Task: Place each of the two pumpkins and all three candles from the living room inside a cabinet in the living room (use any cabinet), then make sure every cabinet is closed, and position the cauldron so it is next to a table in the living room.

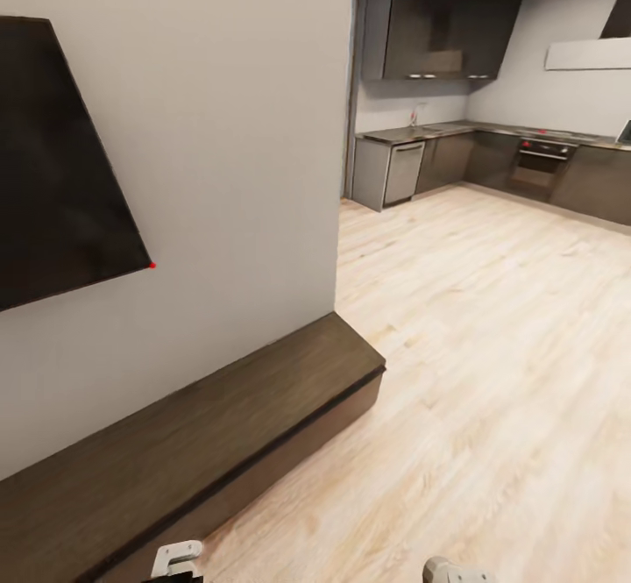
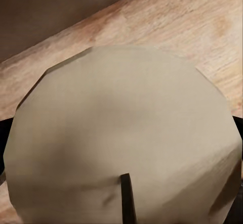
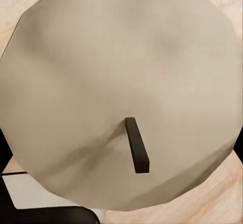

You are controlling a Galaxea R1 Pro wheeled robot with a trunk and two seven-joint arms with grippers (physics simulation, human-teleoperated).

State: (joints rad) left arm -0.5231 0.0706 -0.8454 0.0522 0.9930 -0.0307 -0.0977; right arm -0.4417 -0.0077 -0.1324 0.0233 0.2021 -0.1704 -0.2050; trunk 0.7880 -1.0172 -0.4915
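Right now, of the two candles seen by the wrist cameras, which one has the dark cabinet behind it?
The candle in the left wrist view: the dark-brown cabinet lies beyond it. The right wrist's candle has pale floor around it.

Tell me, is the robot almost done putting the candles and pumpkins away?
Probably not. Done: hard to say, because the long brown cabinet by the wall is shut and its inside is hidden. In hand: the left gripper carries one candle and the right gripper another candle, both above the wood floor. Left: open the cabinet, store these two, close it, then handle whatever else remains.
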